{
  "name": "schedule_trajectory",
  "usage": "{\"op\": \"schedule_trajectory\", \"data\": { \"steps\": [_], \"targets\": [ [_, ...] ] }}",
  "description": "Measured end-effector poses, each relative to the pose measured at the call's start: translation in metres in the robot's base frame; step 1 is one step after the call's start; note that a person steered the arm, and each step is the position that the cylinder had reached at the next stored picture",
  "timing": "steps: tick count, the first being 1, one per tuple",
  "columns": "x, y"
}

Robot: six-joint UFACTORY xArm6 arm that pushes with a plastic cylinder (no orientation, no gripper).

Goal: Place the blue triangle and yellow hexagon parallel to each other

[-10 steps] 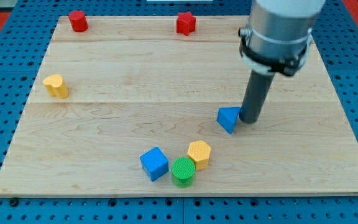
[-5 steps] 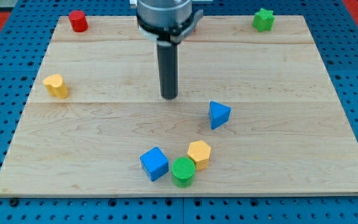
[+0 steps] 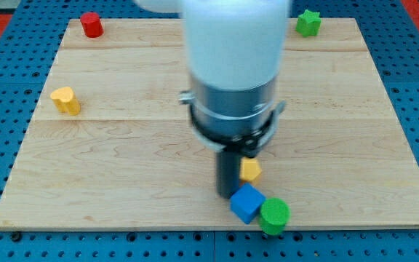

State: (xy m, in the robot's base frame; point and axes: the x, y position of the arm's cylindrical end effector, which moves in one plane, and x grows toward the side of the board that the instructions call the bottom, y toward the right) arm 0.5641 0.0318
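Note:
My tip [image 3: 227, 195] is near the view's bottom, touching the left side of a blue cube [image 3: 246, 203]. The yellow hexagon [image 3: 251, 169] sits just right of the rod, partly hidden by it. A green cylinder [image 3: 274, 216] lies against the blue cube's right side. The blue triangle does not show; the wide arm body covers the middle of the board where it stood.
A red cylinder [image 3: 90, 24] stands at the top left, a green star [image 3: 308, 22] at the top right and a yellow heart-shaped block [image 3: 65, 100] at the left. The wooden board [image 3: 355, 145] ends just below the green cylinder.
The arm has swung from the board's middle down to the bottom cluster. The blue cube and green cylinder have slid right; the yellow hexagon has shifted slightly right. The blue triangle is now hidden.

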Motion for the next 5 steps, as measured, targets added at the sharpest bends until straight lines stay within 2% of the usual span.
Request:
{"op": "schedule_trajectory", "data": {
  "steps": [2, 3, 4, 5],
  "targets": [
    [-0.085, 0.059],
    [-0.062, 0.052],
    [-0.050, 0.083],
    [-0.067, 0.148]
  ]
}}
